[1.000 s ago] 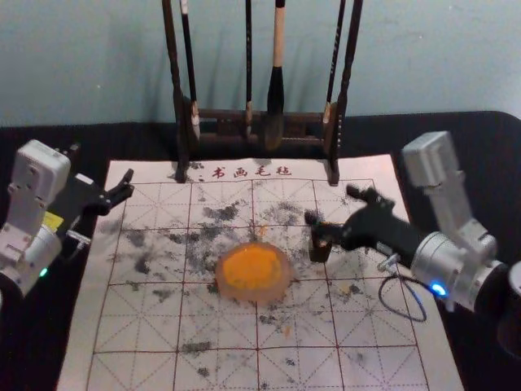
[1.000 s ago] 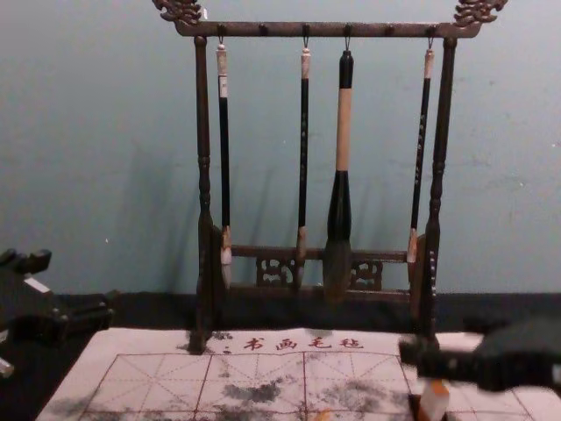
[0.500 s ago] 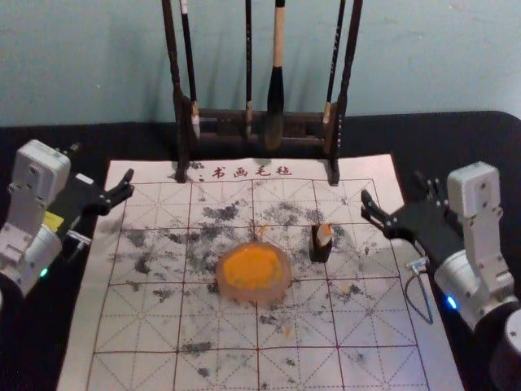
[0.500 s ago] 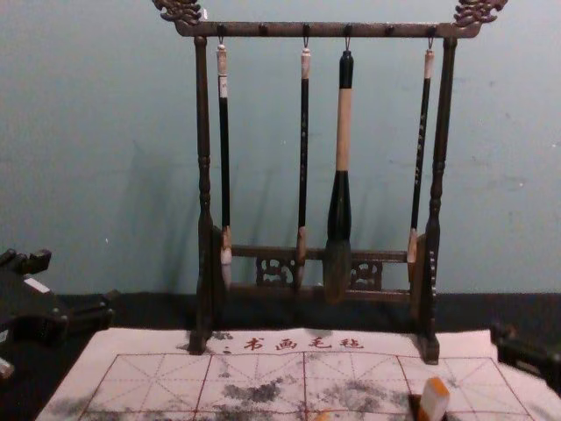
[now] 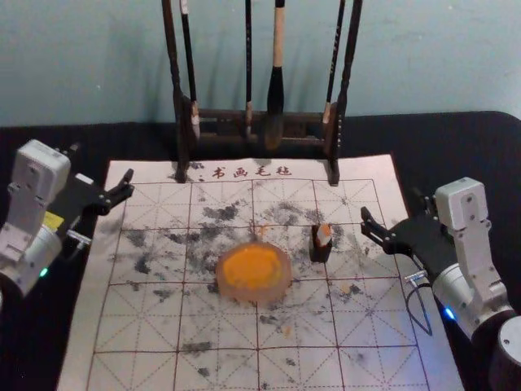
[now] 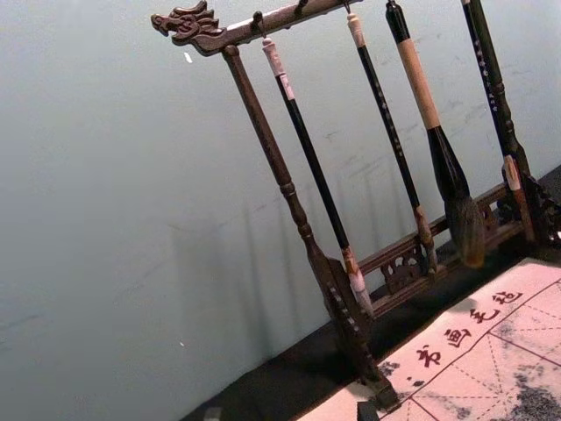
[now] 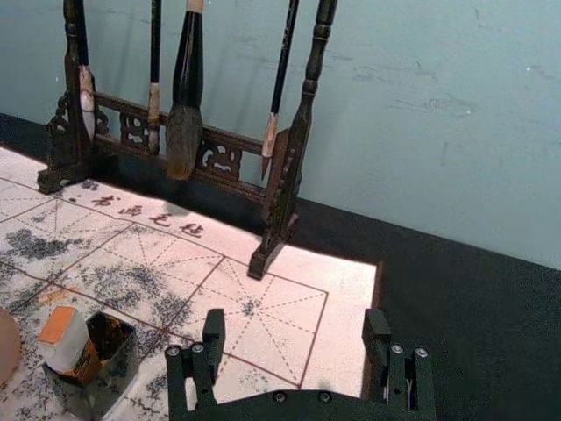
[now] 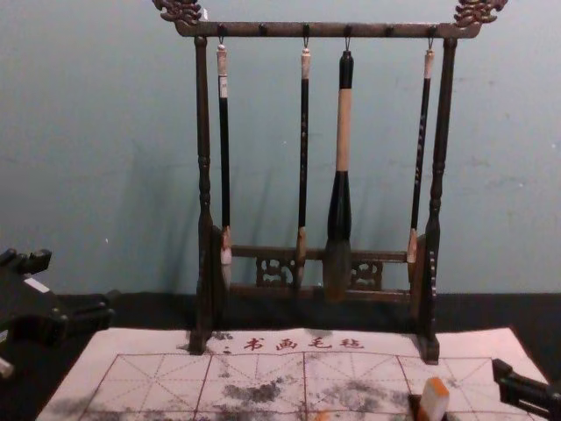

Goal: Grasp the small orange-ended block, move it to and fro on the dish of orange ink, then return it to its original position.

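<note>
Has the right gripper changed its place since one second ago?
Yes. In the head view, the right gripper has moved away from the small dark box, toward the robot's right.

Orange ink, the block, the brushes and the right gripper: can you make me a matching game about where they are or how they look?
1. Orange ink
2. Block
3. Brushes
4. Right gripper

A. Hanging from the rack
B. Open, holding nothing
C. In the round dish
D. In the small dark box

Pairs: 1-C, 2-D, 3-A, 4-B
</note>
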Controlling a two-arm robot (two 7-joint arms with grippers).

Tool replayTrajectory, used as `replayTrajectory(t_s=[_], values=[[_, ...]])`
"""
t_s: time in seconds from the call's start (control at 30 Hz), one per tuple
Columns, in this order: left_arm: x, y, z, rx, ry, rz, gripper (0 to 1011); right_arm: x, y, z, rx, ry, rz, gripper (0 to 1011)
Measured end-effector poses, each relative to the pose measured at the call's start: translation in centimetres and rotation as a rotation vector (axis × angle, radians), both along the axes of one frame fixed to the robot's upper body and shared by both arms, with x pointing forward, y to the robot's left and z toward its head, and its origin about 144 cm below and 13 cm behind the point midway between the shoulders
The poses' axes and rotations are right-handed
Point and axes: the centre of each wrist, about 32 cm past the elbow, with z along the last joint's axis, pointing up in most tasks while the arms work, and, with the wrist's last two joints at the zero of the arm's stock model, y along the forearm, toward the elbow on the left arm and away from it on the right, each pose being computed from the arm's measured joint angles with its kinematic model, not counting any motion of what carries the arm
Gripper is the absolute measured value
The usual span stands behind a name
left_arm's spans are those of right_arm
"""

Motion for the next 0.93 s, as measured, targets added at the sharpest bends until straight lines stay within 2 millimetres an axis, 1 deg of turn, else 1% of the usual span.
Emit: replayTrajectory(t_s=[0.93], values=[[0.0,0.0,0.0,0.0,0.0,0.0,1001,0.04,0.0,0.21,0.007,-0.003,0.004,1003]])
